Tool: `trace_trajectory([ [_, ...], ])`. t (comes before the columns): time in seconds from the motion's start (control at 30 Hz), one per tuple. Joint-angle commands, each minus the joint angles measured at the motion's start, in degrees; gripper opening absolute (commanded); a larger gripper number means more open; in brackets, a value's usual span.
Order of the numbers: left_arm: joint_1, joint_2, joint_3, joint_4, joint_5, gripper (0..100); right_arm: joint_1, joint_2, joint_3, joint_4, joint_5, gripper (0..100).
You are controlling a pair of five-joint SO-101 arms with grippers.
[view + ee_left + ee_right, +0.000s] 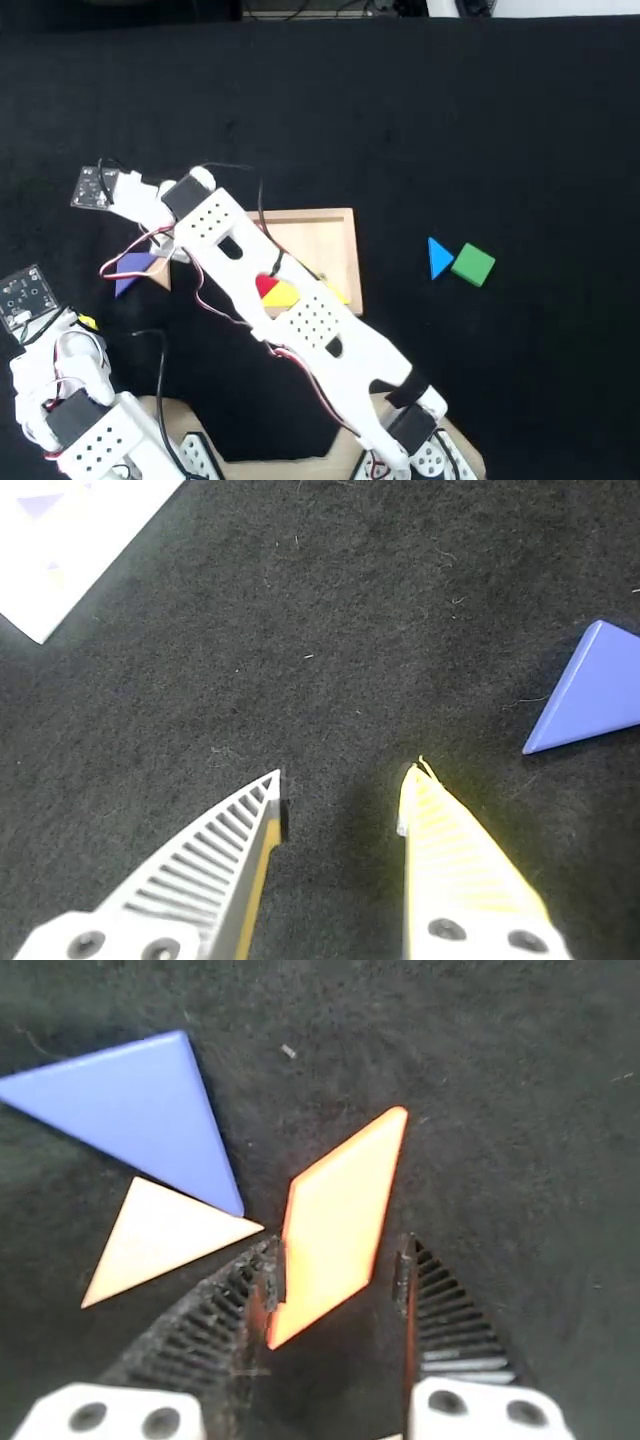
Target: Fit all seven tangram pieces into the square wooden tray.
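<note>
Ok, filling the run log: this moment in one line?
right gripper open around orange parallelogram; left gripper open over black cloth; square wooden tray unfinished

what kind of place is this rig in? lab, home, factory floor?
Probably a robotics lab bench, not a factory floor: a table covered in black cloth, two white arms based at its edge, a wooden tray, and loose tangram pieces such as the green square.

Left arm (85, 430) and right arm (300, 315) have white perforated shells, black motors, red cables; left pincer (340, 790) is ribbed white-yellow, right pincer (335, 1260) ribbed dark.
</note>
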Motion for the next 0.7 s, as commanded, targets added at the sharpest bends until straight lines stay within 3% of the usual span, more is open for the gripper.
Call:
trace_trajectory([
  [0.0,0.9,-0.5,0.9,-1.1,-0.2,20,-1.1,-0.1,-2.6,-0.1,0.4,17.8],
  [0.2,0.9,-0.5,0.9,-1.1,-0.2,20,0.2,2.2,-3.2,0.6,0.4,17.0],
  [0.37,0.9,-0.5,0.9,-1.1,-0.2,20,0.6,2.2,-3.2,2.5,4.3,0.9],
  [0.53,0.9,-0.5,0.9,-1.1,-0.2,20,3.2,2.3,-5.8,9.7,4.2,0.9],
  [0.6,0.9,-0.5,0.9,-1.1,-0.2,20,5.9,2.3,-8.9,12.9,1.1,1.1],
  [0.67,0.9,-0.5,0.9,-1.1,-0.2,20,9.0,2.3,-12.7,15.0,-6.5,1.1],
])
